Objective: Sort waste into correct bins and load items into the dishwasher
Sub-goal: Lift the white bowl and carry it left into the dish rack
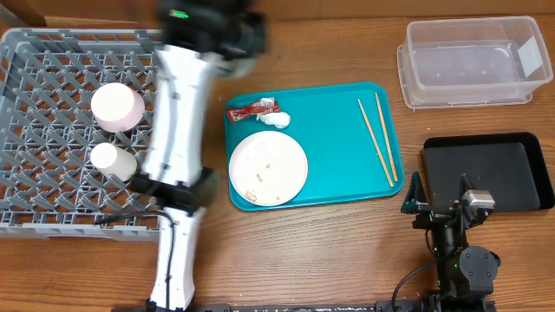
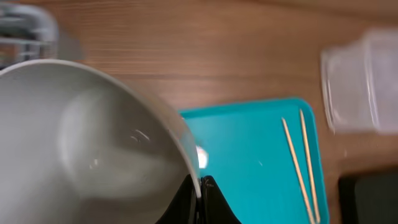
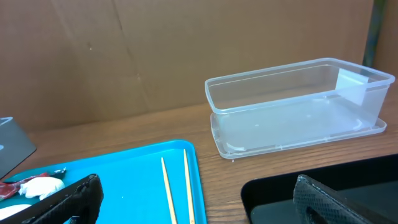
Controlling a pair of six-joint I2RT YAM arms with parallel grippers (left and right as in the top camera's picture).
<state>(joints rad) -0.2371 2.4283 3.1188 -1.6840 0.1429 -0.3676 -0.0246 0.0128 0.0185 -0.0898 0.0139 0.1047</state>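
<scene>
Wood covers the table point(image 1: 329, 251), and a grey rack point(image 1: 52, 182) sits on its left side. The left claw point(image 2: 200, 186) is pinched tight on the rim of the grey bowl point(image 2: 93, 143), up in the air by the rack's far corner. So the job now looks like putting the bowl in the rack. Next it should go over a free spot, come down gently, then let go. The right claw point(image 3: 196, 186) has its fingers apart, holding nothing, beside the black tray point(image 1: 486, 173). A plate point(image 1: 268, 167) and chopsticks point(image 1: 379, 139) wait on the teal tray point(image 1: 347, 147).
</scene>
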